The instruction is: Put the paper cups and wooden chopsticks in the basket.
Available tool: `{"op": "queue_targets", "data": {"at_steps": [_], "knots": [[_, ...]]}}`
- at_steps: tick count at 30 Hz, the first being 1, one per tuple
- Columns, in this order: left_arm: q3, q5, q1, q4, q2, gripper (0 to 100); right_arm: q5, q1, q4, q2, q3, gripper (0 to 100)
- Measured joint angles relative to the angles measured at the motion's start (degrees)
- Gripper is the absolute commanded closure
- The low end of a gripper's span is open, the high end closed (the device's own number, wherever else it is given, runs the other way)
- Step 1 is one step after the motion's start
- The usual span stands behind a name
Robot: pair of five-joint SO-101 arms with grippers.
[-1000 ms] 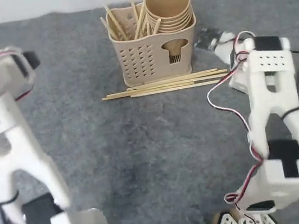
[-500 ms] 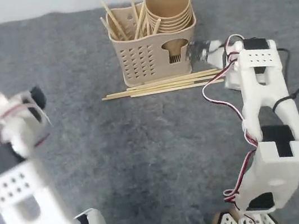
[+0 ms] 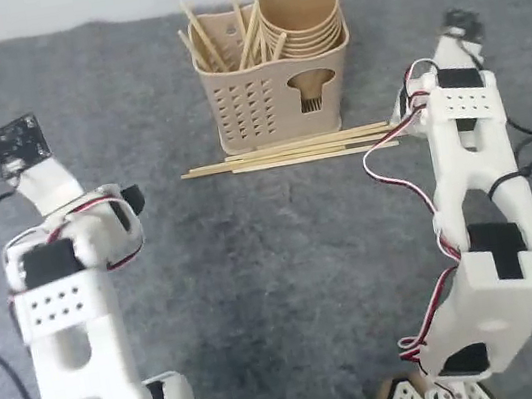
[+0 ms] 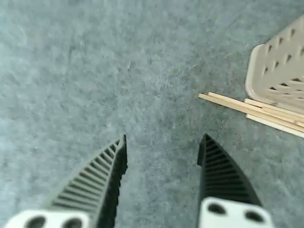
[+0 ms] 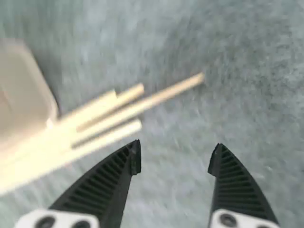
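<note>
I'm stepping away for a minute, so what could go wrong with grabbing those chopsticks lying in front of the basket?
The chopsticks lie flat in a bundle, so the open right gripper might pinch only some or scatter them. They lie close by the basket, which the gripper could nudge.

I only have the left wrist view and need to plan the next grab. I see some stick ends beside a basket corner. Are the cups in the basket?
Observer: Yes. A stack of paper cups stands in the basket, with several chopsticks leaning beside it.
Operator: How do the sticks outside it lie?
Observer: The loose chopsticks lie as one flat bundle on the grey mat, along the basket's front wall.
Operator: Where is the other arm?
Observer: The right gripper is open over the mat, with the bundle's other end just ahead of it.
</note>
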Motion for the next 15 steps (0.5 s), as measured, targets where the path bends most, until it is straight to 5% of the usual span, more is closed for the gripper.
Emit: {"op": "queue_targets", "data": {"at_steps": [3,7,11,15], "knots": [[1.2,2.1,0.3,-3.2,4.0,77,-1.5,-0.5,-8.7,4.5,0.0,79.4],[2.6,5.5,0.7,-9.3,8.9,83,-2.0,-0.5,-19.7,11.3,0.0,99.8],[2.6,8.1,1.8,-13.3,13.5,97,-2.2,-0.7,-25.6,14.2,-1.5,95.3],[2.6,8.4,4.0,-16.0,16.5,99,-2.2,-1.1,-26.9,14.2,-4.5,98.9]]}}
